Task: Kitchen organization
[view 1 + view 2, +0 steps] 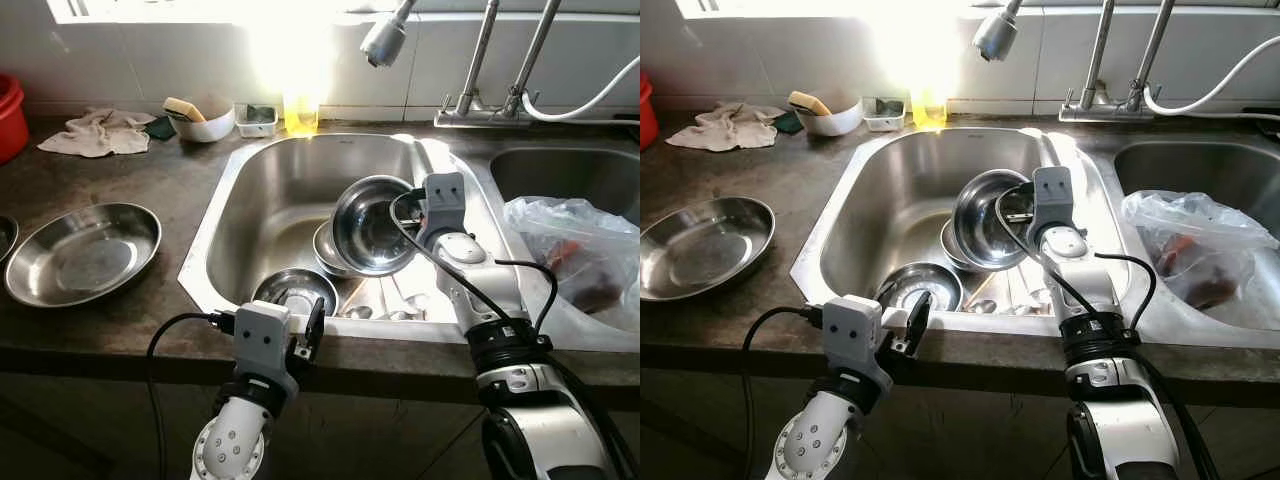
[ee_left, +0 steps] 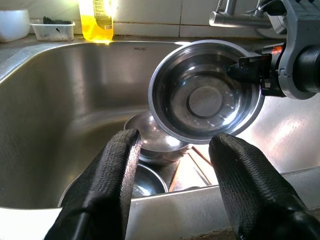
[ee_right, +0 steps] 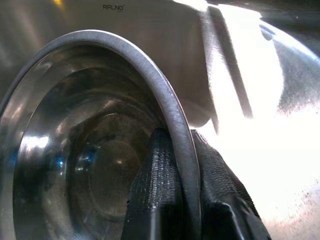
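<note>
Your right gripper pinched the steel bowl by its rim, tilted on edge, mouth facing you, above two bowls in the sink; your left gripper stood spread.

The sink is in the centre of the frame, bowls inside it. A plate lies at left, a bag at right.

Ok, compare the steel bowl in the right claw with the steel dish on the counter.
The round steel bowl is tipped on edge over the sink, pinched by the right claw; the shallow oval steel dish lies flat on the dark counter, untouched. The bowl is deeper. Both are shiny and empty.
</note>
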